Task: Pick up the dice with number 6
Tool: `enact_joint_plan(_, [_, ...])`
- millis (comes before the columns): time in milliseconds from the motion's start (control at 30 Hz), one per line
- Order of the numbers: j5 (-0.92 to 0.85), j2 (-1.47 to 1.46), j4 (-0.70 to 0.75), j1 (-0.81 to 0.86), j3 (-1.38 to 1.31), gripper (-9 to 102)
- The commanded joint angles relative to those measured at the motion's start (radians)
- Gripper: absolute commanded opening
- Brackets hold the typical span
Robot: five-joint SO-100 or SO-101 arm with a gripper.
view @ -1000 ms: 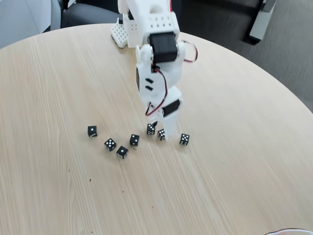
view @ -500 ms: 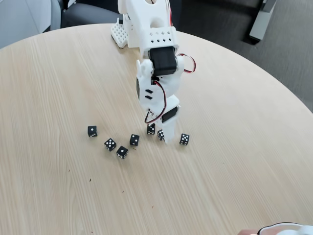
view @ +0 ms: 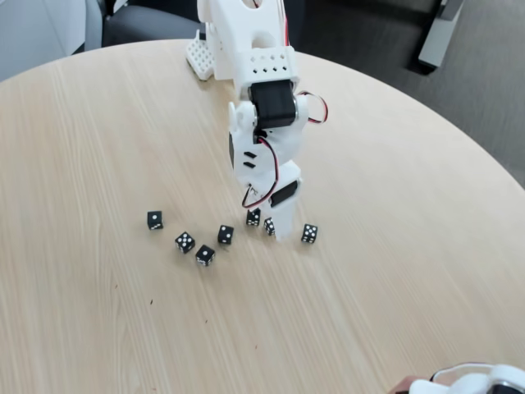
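Several tiny black dice with white pips lie in a loose row on the round wooden table (view: 394,271). My white gripper (view: 276,227) points straight down among them, its tip at the table. One die (view: 268,226) sits against the left side of the visible finger (view: 283,223), partly covered. Its face looks crowded with pips, perhaps the six, but they are too small to count. Another die (view: 253,217) lies just left of it, and a third (view: 309,234) lies just right of the finger. The arm hides the second finger, so the gap between the fingers stays unseen.
More dice lie to the left: four (view: 225,235), the farthest showing a one. The arm's base (view: 201,57) stands at the table's far edge. A white and reddish object (view: 480,382) pokes in at the bottom right corner.
The arm has lowered and shifted slightly left, bringing the gripper tip down beside the middle dice. The object at the bottom right has come further into view. The dice have not moved.
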Motion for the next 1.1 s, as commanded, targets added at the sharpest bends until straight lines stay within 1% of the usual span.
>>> enact_joint_plan(0, [0.008, -0.006, -0.006, 0.026, -0.008, 23])
enact_joint_plan(200, [-0.04, 0.002, -0.005, 0.04, 0.0, 22])
enact_joint_plan(367, [-0.06, 0.003, 0.003, 0.025, -0.002, 24])
enact_joint_plan(600, [0.023, 0.008, 0.009, 0.04, -0.012, 22])
enact_joint_plan(733, [0.063, 0.008, 0.011, 0.043, -0.012, 25])
enact_joint_plan(1067, [0.27, 0.006, 0.008, 0.043, -0.014, 23])
